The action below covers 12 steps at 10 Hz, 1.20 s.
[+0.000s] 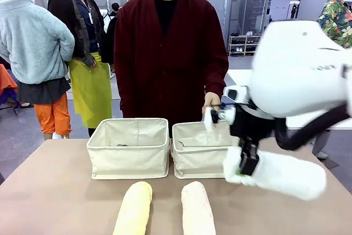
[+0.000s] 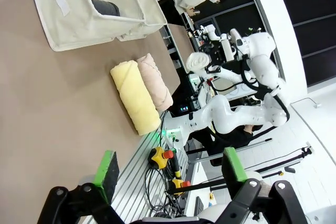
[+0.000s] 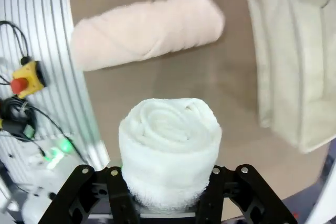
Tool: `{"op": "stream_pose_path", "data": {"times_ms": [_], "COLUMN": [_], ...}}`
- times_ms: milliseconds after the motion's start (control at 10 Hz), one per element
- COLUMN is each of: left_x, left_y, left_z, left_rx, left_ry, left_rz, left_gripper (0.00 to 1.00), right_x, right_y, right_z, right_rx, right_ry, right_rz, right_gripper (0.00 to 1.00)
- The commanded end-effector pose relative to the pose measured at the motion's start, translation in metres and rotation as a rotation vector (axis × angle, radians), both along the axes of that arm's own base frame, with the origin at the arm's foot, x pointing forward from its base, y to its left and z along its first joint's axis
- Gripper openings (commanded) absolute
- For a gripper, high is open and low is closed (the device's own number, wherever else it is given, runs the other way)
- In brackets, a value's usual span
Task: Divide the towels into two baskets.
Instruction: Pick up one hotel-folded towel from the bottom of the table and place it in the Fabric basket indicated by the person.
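The right gripper [image 1: 246, 164] pinched the white towel [image 1: 281, 175] close to one end, a finger pressed into each side of the roll. The towel hung clear of the table [image 1: 60, 191], in front of the right basket [image 1: 198, 162] and off toward its right-hand corner. Its long axis ran roughly sideways across the table, with the free end pointing toward the robot's right and drooping a little. In the right wrist view the roll was seen end-on, its spiral face turned toward the camera.

The yellow towel [image 1: 133, 208] and the pinkish towel [image 1: 198, 207] lay side by side near the table's front edge, just apart. Their long axes were parallel and pointed toward the baskets. The dark grey towel [image 2: 105, 7] lay inside the left basket [image 1: 129, 157].

The left gripper [image 2: 170, 169] had its fingers spread wide with nothing between them.

The person's hand [image 1: 212, 103] was at the far rim of the right basket.
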<state>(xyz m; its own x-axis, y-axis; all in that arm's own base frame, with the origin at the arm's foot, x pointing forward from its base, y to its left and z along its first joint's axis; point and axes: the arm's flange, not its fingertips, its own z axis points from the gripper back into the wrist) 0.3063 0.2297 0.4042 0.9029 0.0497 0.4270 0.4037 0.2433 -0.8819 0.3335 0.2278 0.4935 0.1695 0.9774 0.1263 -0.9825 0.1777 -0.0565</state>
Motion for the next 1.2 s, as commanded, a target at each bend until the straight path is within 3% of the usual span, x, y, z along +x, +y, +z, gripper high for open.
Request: {"op": "stream_pose_path", "data": {"times_ms": [0, 300, 600, 900, 1100], "left_x": [-0.004, -0.004, -0.004, -0.004, -0.004], "left_y": [0.002, 0.002, 0.002, 0.002, 0.002], "left_z": [0.003, 0.003, 0.003, 0.003, 0.003], "left_rx": [0.009, 0.009, 0.009, 0.009, 0.009], "left_ry": [0.019, 0.019, 0.019, 0.019, 0.019], "left_rz": [0.002, 0.002, 0.002, 0.002, 0.002], "left_gripper": [1.0, 1.0, 1.0, 1.0, 1.0], "right_x": [0.061, 0.147, 0.199, 0.227, 0.239], "right_y": [0.035, 0.073, 0.095, 0.103, 0.096], "right_z": [0.021, 0.027, 0.011, -0.028, -0.052], "right_rx": [-0.001, -0.057, -0.067, -0.068, -0.05], "right_ry": [-0.017, -0.072, -0.125, -0.158, -0.104], "right_rz": [0.184, 0.264, 0.311, 0.316, 0.303], "right_gripper": [0.34, 0.34, 0.34, 0.34, 0.34]}}
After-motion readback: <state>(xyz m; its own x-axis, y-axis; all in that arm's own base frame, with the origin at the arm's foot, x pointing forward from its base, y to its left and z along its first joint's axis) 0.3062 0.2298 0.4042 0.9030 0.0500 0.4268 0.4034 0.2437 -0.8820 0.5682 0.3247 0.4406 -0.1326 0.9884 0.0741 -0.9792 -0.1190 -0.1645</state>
